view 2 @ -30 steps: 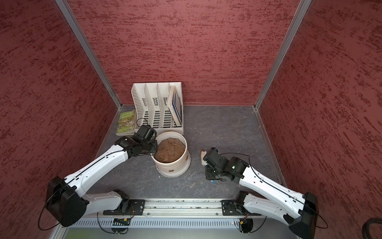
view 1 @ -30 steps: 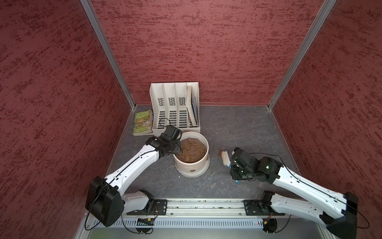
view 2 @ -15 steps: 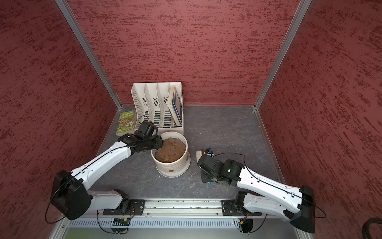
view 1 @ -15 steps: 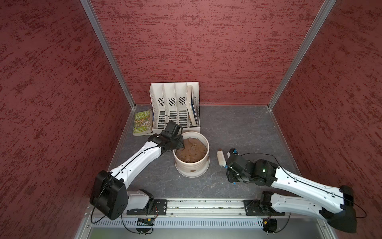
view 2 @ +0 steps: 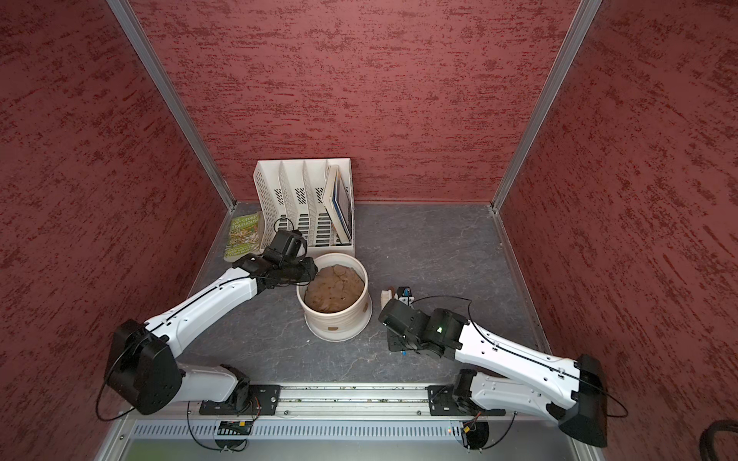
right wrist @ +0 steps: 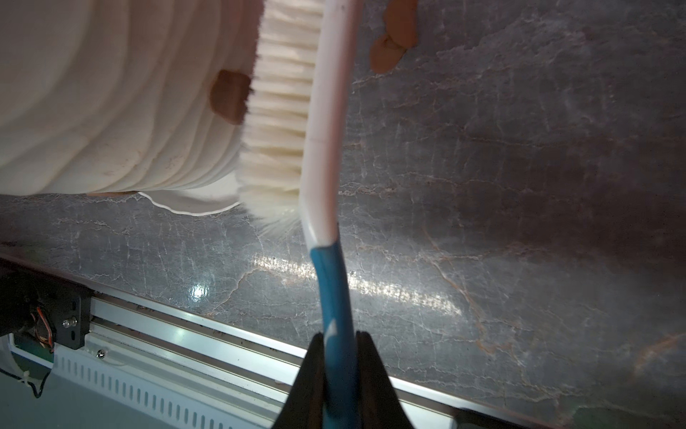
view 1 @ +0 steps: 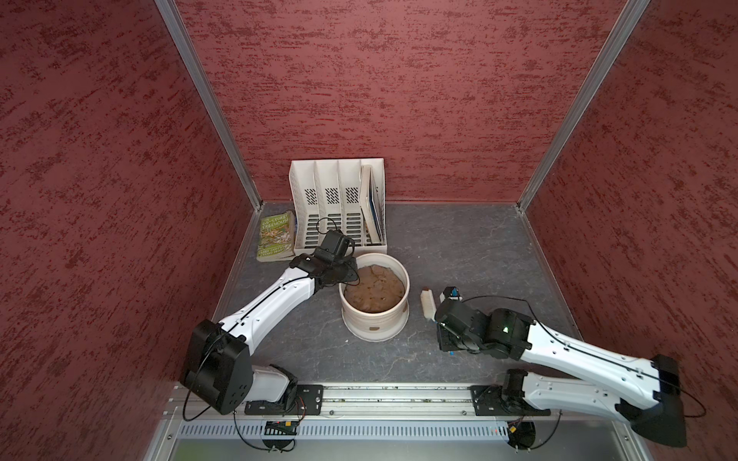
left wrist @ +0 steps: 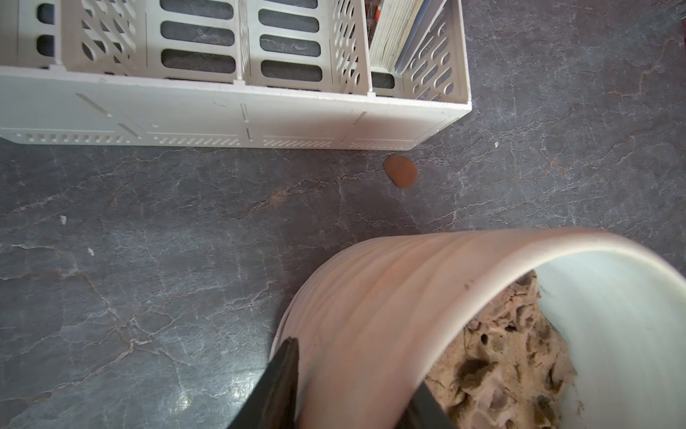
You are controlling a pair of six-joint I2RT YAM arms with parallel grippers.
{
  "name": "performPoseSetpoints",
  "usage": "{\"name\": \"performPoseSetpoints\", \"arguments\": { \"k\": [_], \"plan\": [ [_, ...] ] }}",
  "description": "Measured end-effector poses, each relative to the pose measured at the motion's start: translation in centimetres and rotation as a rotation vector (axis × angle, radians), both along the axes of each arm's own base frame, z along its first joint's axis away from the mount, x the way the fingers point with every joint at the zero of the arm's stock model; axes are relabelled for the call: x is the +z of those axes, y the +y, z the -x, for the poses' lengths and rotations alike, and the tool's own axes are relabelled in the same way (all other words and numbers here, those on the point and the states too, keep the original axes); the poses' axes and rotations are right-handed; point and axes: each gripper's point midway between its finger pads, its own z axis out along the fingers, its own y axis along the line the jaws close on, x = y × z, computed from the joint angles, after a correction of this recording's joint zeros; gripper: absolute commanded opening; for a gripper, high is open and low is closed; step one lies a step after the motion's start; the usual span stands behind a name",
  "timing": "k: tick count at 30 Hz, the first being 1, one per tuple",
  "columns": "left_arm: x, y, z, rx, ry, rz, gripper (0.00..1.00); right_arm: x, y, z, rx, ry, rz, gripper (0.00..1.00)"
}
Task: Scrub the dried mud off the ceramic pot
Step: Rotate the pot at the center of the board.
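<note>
The ceramic pot (view 1: 375, 319) (view 2: 336, 319) is cream and ridged, and stands mid-floor holding a brown soil mound (view 1: 373, 287). My left gripper (left wrist: 356, 364) (view 1: 345, 275) straddles its left rim, one finger outside and one inside, closing on the wall. My right gripper (right wrist: 339, 336) is shut on the blue handle of a white brush (right wrist: 323, 111) (view 1: 426, 303). The bristles are a little short of the pot's right wall at the edge of a brown patch of dried mud (right wrist: 228, 96). Another patch (view 1: 374, 328) shows low on the front wall.
Loose brown flakes lie on the floor by the pot (left wrist: 400, 171) (right wrist: 393, 44). A white slotted file organiser (view 1: 339, 207) holding books stands behind the pot, with a green book (view 1: 275, 235) to its left. The arms' rail (view 1: 379, 395) runs along the front edge.
My left gripper has shifted a little at the pot's left rim and is wider open than before. My right arm has carried the brush left, closer to the pot's right side.
</note>
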Motion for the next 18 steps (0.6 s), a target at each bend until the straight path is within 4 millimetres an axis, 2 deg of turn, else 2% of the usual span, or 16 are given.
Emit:
{"name": "performPoseSetpoints", "arguments": {
  "k": [5, 11, 18],
  "plan": [
    [-0.1, -0.2, 0.5, -0.036, 0.003, -0.021, 0.24, 0.0, 0.0, 0.0, -0.002, -0.003, 0.002, 0.0],
    [-0.1, -0.3, 1.0, -0.049, 0.014, -0.026, 0.08, 0.2, -0.1, -0.1, -0.006, -0.007, -0.005, 0.0],
    [0.0, 0.4, 2.2, -0.031, 0.043, -0.034, 0.0, 0.3, -0.4, 0.1, -0.016, -0.013, -0.025, 0.0]
  ]
}}
